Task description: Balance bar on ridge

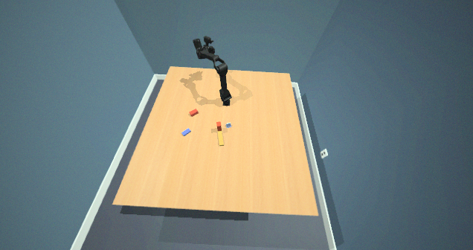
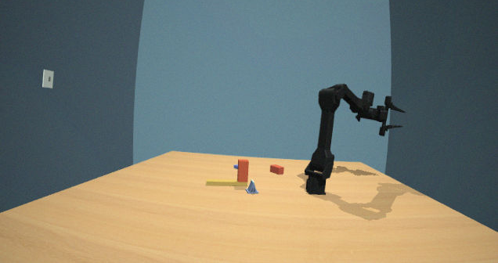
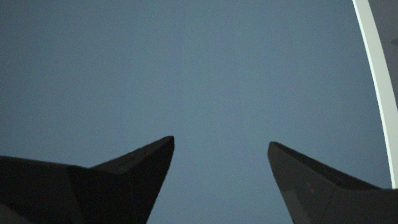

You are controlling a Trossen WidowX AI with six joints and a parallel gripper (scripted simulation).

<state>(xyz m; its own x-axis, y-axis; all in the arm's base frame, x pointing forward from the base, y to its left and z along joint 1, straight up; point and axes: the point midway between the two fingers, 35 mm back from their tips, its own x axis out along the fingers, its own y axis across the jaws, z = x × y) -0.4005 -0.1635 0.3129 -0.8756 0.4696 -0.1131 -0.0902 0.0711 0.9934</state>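
The long yellow bar (image 1: 221,138) (image 2: 221,183) lies low and flat at the table surface. An upright red block (image 1: 219,124) (image 2: 243,171) stands at one end of the bar; I cannot tell whether it stands on the bar or just behind it. The small blue-grey ridge (image 1: 228,125) (image 2: 252,188) stands on the table beside that end, with nothing across its peak. My gripper (image 2: 403,119) (image 3: 220,145) is open and empty, raised high and pointing away from the bar and ridge. The wrist view shows only wall and a white skirting strip beyond the fingers.
A second red block (image 1: 193,112) (image 2: 276,169) lies on the wooden table (image 1: 260,170) (image 2: 137,217). A blue block (image 1: 186,132) (image 2: 236,166) lies on the same side of the bar. The arm's base stands near the table's far edge in the top view.
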